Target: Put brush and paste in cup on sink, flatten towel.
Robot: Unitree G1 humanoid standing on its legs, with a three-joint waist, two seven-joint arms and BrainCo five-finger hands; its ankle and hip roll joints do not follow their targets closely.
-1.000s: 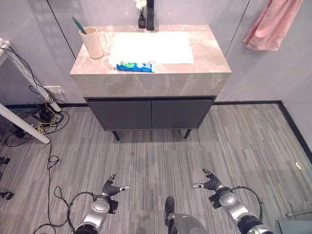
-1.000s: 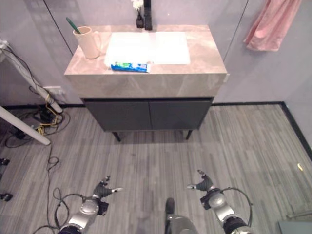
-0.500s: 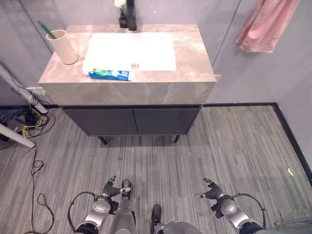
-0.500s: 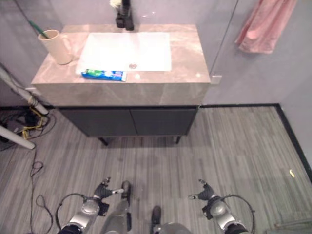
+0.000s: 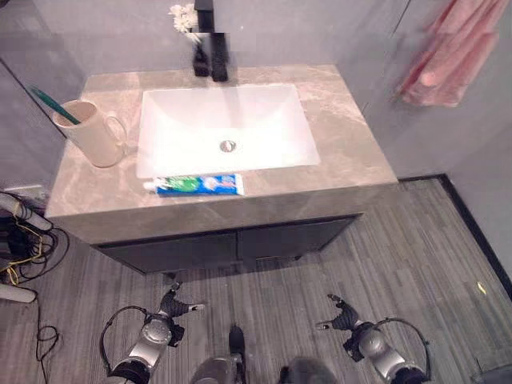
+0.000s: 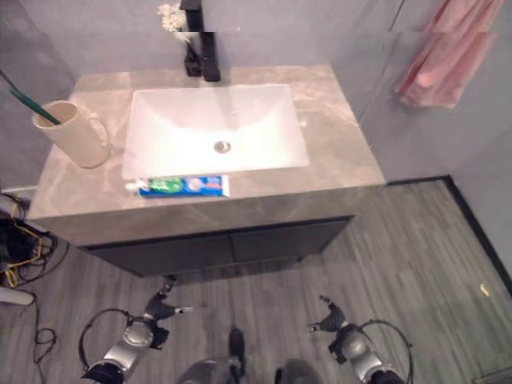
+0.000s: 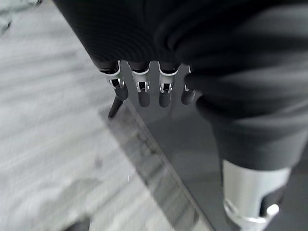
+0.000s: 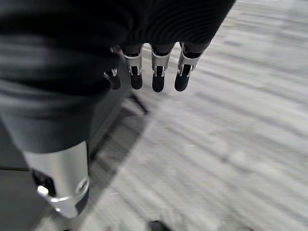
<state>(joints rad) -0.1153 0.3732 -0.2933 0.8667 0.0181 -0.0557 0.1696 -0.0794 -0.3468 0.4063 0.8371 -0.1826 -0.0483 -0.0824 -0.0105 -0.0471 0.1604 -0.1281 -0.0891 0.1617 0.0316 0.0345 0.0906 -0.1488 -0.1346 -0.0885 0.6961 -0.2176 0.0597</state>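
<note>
The camera has drawn closer to the sink and tilted over it since a second ago, so the vanity now sits larger and nearer; the things on it have kept their places. The brush (image 5: 54,106) already stands in the cup (image 5: 90,134) at the table's (image 5: 352,136) left end, its green handle leaning out over the rim. The paste (image 5: 198,185) lies flat on the front edge, just before the white basin (image 5: 224,120) and apart from the cup, so that half of the job looks still to be done. The pink towel (image 5: 450,56) hangs bunched on the wall to the right, not yet flattened. Both hands hang low over the grey floor in front of the cabinet: the left hand (image 5: 178,305) and the right hand (image 5: 340,313) each show fingers loosely extended, holding nothing.
</note>
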